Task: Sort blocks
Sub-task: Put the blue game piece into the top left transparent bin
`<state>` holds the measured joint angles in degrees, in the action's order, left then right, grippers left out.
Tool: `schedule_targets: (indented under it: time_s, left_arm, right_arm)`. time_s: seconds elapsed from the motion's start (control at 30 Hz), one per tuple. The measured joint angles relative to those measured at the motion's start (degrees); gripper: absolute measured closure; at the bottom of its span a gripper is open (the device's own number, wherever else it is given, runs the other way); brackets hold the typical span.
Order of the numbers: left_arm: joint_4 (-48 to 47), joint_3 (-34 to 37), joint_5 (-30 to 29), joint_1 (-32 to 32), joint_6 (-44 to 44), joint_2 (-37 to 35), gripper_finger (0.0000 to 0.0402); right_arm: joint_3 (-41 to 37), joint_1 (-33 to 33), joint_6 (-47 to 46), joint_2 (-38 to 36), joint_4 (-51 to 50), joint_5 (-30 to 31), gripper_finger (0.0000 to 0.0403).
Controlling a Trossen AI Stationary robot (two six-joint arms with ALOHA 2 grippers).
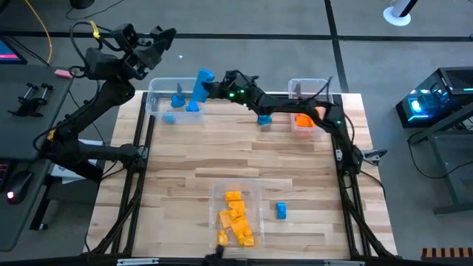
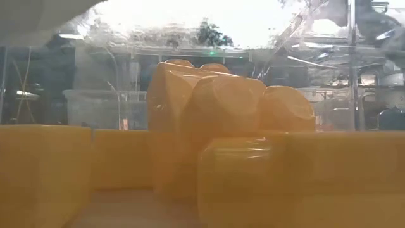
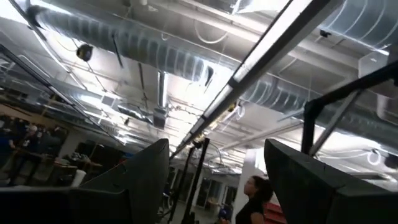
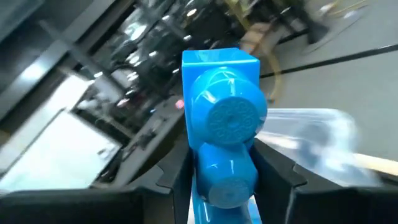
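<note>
My right gripper point(image 1: 213, 87) reaches across the far side of the table and is shut on a blue block point(image 1: 204, 83), held above the right end of the far-left clear bin point(image 1: 157, 103). That bin holds three blue blocks point(image 1: 178, 100). The far-right bin point(image 1: 323, 87) holds an orange block point(image 1: 303, 120). Yellow-orange blocks point(image 1: 236, 218) lie in the near bin and fill the low view point(image 2: 215, 120). Loose blue blocks lie on the table point(image 1: 281, 210) and under my right arm point(image 1: 264, 118). My left gripper point(image 1: 159, 37) stands open, raised beyond the table's far-left corner. My right gripper pinches the blue block between its two fingers point(image 4: 177, 177), one on each side face point(image 4: 199, 165) at the end nearest the wrist. The fingers lie about level, coming from the table's right. The block sticks out past the fingertips, its round studs facing the wrist camera, lifted clear.
Three clear bins stand on the wooden table: far left, far right and near middle point(image 1: 255, 193). A person point(image 3: 252, 199) shows in the room in the left wrist view. Bare wood point(image 1: 185, 170) lies between the bins.
</note>
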<state>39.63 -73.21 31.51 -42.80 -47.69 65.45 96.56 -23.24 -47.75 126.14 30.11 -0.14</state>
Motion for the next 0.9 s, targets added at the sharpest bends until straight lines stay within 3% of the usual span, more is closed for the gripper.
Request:
schedule_targets:
  time_s: [0.07, 0.2, 0.3, 0.4, 0.5, 0.6, 0.7, 0.9]
  left_arm:
    - [-0.6, 0.0, -1.2, 0.8, 1.2, 0.0, 0.0151]
    - [-1.9, 0.0, -2.3, 1.8, 2.4, 0.0, 0.0151]
    - [-2.5, 0.0, -2.3, 2.4, 2.4, 0.0, 0.0151]
    - [-2.5, 0.0, -2.3, 3.1, 2.9, 0.0, 0.0151]
    - [-2.5, 0.0, -2.3, 4.1, 3.8, 0.0, 0.0151]
    - [-2.5, 0.0, -1.0, 5.0, 3.8, 0.0, 0.0151]
    - [-3.4, 0.0, 4.6, 5.8, 3.2, 0.0, 0.0151]
    - [-19.1, 0.0, 10.4, 9.9, 4.4, 0.0, 0.0151]
  right_arm:
    - [5.6, 0.3, 1.0, 3.0, -0.7, -6.5, 0.0260]
    - [18.9, 1.3, 10.5, 8.0, -11.2, -15.9, 0.0149]
    - [27.5, 0.6, 17.4, 9.4, -26.2, -16.6, 0.0079]
    - [33.4, -1.3, 24.9, 9.4, -33.6, -16.3, 0.0041]
    - [38.6, -3.3, 27.3, 8.8, -39.5, -16.3, 0.0031]
    - [35.8, -5.4, 28.0, 5.1, -42.1, -17.3, 0.0034]
    - [34.7, -7.0, 32.7, 2.3, -48.6, -17.4, 0.0038]
    - [34.6, -8.7, 40.8, -2.0, -58.5, -17.5, 0.0041]
